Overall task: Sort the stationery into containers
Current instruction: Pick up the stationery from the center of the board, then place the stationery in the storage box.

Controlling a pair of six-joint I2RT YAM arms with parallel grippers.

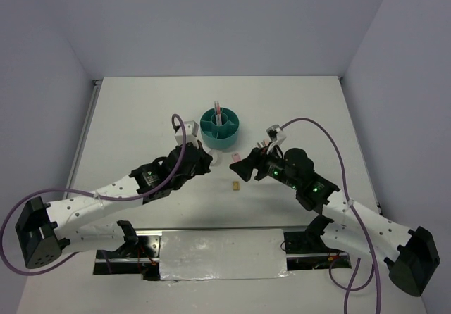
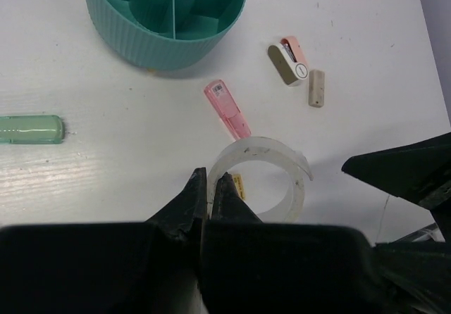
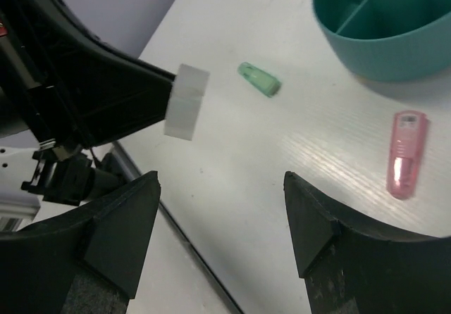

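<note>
The teal organiser [image 1: 220,127] stands just beyond both grippers, the pink-red pen [image 1: 218,111] upright in its central cup. Before its near wall lie the pink eraser [image 2: 227,108], pink-white piece [image 2: 289,62] and beige piece [image 2: 316,87]; bare table [image 2: 127,152] runs left to the mint-green capsule [image 2: 29,129]. The left gripper [image 2: 210,184], pinching the clear tape ring [image 2: 266,149], and the spread right gripper [image 3: 220,187] leave a narrow gap between them

Both arms reach inward, left tool [image 2: 210,184] pinched on the clear tape ring [image 2: 264,146], right tool [image 3: 220,187] spread wide.
</note>
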